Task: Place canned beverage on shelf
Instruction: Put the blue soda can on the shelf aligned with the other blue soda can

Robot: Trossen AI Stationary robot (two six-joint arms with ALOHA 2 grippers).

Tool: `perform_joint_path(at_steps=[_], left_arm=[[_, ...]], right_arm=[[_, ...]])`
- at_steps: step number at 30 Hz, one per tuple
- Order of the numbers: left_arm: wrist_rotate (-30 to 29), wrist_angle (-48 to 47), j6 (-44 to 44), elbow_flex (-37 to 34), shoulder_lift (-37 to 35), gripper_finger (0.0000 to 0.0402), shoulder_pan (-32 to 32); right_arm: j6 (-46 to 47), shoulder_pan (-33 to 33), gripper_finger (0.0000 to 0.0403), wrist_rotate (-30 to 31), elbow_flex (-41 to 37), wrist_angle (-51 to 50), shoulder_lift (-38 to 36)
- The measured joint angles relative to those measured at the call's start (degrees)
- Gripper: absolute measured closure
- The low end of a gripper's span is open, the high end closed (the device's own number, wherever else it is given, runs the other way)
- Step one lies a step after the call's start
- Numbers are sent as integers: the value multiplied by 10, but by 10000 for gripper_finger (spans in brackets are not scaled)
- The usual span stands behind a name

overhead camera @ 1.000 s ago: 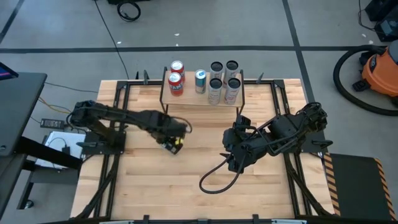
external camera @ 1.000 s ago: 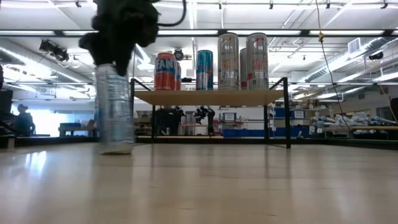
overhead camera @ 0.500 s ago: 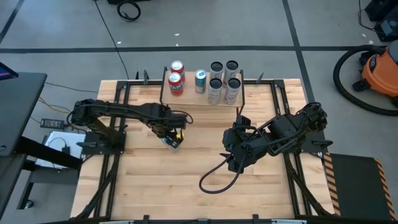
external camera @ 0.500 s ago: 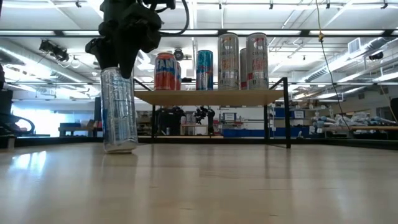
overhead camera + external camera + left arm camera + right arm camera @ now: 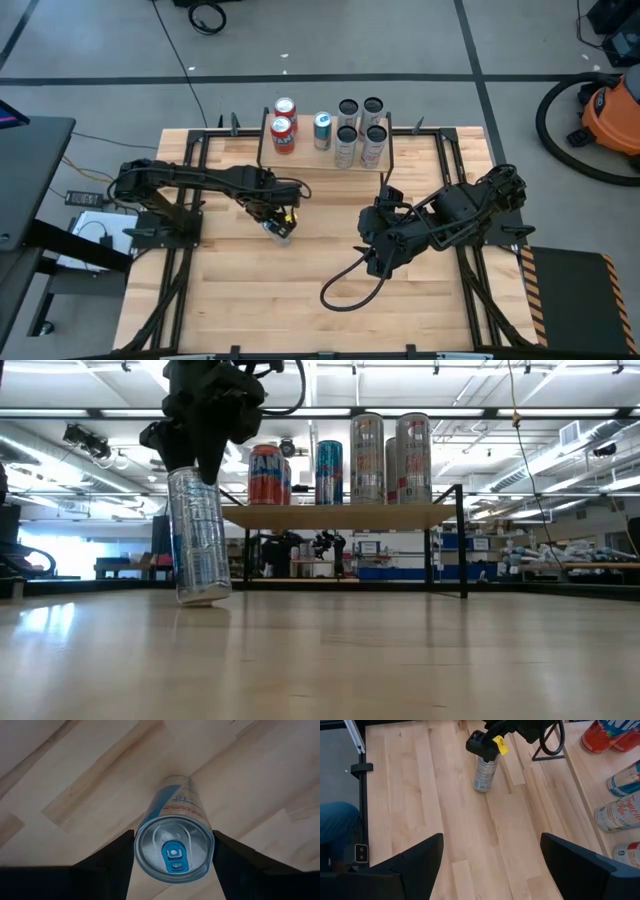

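Observation:
A tall silver can (image 5: 200,532) with a blue tab (image 5: 173,855) hangs slightly tilted over the table's left middle, in front of the shelf (image 5: 300,160). My left gripper (image 5: 279,222) is shut on its top end. Whether the can's base (image 5: 205,598) touches the table, I cannot tell. The shelf, a light board on thin black legs (image 5: 340,517), stands at the far edge. It carries two red cans (image 5: 283,128), a blue one (image 5: 322,130) and several silver ones (image 5: 358,135). My right gripper (image 5: 490,870) is held open above the table's right middle, with nothing between its fingers. My left gripper pinches the can's top end between its two fingers (image 5: 120,857), which press on opposite sides of the rim (image 5: 210,845). The fingers come from above and point down. The can hangs below them, its lower end (image 5: 481,786) leaning a little off upright.
The bare wooden tabletop (image 5: 300,290) spreads out in front of the shelf. A black cable loop (image 5: 350,285) hangs under the right arm (image 5: 440,215). Black frame rails (image 5: 185,180) run along both sides of the table. The shelf's left front corner (image 5: 275,160) holds a red can.
My left gripper has carried the can a short way toward the far edge and the shelf, mostly in the first half second. The can, upright a second ago, now leans slightly. The right arm has kept still.

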Motion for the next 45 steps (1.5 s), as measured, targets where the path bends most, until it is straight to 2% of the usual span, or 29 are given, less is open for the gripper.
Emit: perform_joint_path(at_steps=[8,19,28,35,41,45], left_arm=[[0,1,38,0,0,159,0],[0,9,88,1,0,90,0],[38,12,84,3,0,86,-1],[38,-3,100,55,0,86,-1],[22,-56,158,126,0,86,-6],[15,-89,194,160,0,86,-9]], right_arm=[[-1,0,60,-15,0,0,0],[0,0,60,-15,0,0,0],[0,-1,60,-15,0,0,0],[-6,-2,60,-15,0,1,0],[-22,-2,60,-15,0,14,0],[-39,-3,60,-15,0,57,0]])
